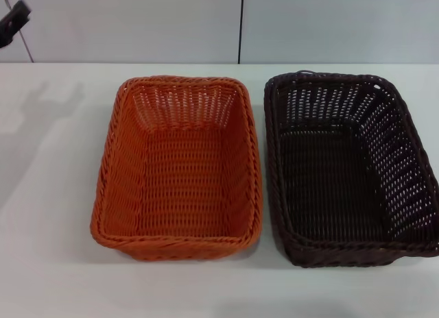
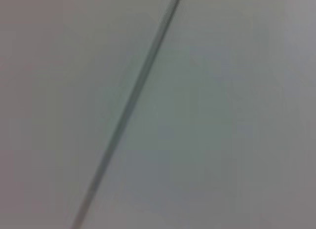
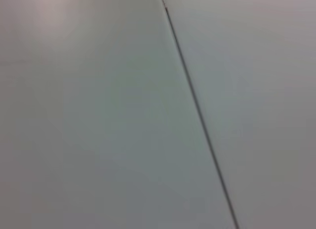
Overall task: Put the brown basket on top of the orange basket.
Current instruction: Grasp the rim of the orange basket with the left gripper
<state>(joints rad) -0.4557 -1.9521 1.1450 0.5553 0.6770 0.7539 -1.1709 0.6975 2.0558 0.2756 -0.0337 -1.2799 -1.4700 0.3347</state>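
Note:
The orange basket (image 1: 178,170) stands on the white table (image 1: 48,194), left of centre in the head view. The brown basket (image 1: 350,170) stands right beside it on the right, a narrow gap between their rims. Both are upright and empty. A dark part of my left gripper (image 1: 14,20) shows at the far upper left edge of the head view, raised and well away from both baskets. My right gripper is out of view. Both wrist views show only a plain pale panel with a thin dark seam (image 2: 128,110) (image 3: 197,110).
A pale wall with a vertical dark seam (image 1: 240,27) runs behind the table's far edge. The left arm's shadow (image 1: 48,105) falls on the table left of the orange basket.

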